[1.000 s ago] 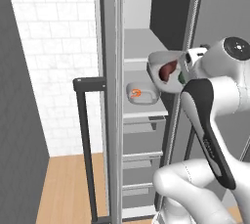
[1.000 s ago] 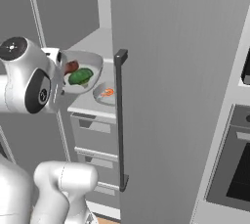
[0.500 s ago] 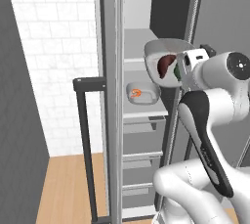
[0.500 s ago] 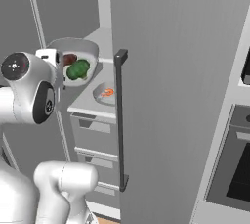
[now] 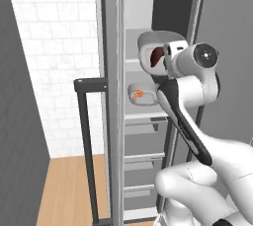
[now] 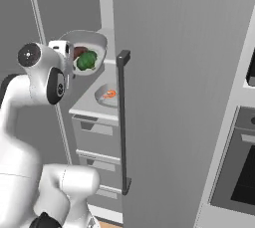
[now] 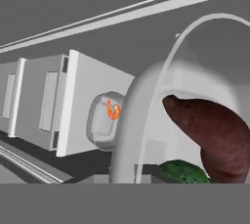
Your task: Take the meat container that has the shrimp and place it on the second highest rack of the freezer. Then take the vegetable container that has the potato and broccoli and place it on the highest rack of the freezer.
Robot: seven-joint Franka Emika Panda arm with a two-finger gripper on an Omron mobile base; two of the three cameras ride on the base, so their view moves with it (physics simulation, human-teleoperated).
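The vegetable container (image 6: 94, 40) is a pale round tray, tipped steeply so its open face shows. It hangs in front of the upper part of the open freezer (image 6: 174, 72). In it lie the dark reddish potato (image 7: 215, 130) and the green broccoli (image 6: 87, 60). My gripper (image 5: 165, 64) is shut on the vegetable container's rim (image 5: 148, 40). Below it the meat container (image 5: 141, 95) with the orange shrimp (image 6: 110, 93) rests on the second highest rack (image 6: 87, 106). The highest rack's (image 5: 132, 62) edge shows level with the held tray.
The freezer door stands open with its long dark bar handle (image 6: 122, 122) close to the right of the tray. Grey drawers (image 6: 94, 132) sit under the shrimp shelf. A white tiled wall (image 5: 54, 57) lies left, an oven front (image 6: 239, 172) to the right.
My arm has lifted the vegetable container from about the shrimp shelf's level up to the upper shelf's height, and the tray has tipped more. The meat container has stayed put.
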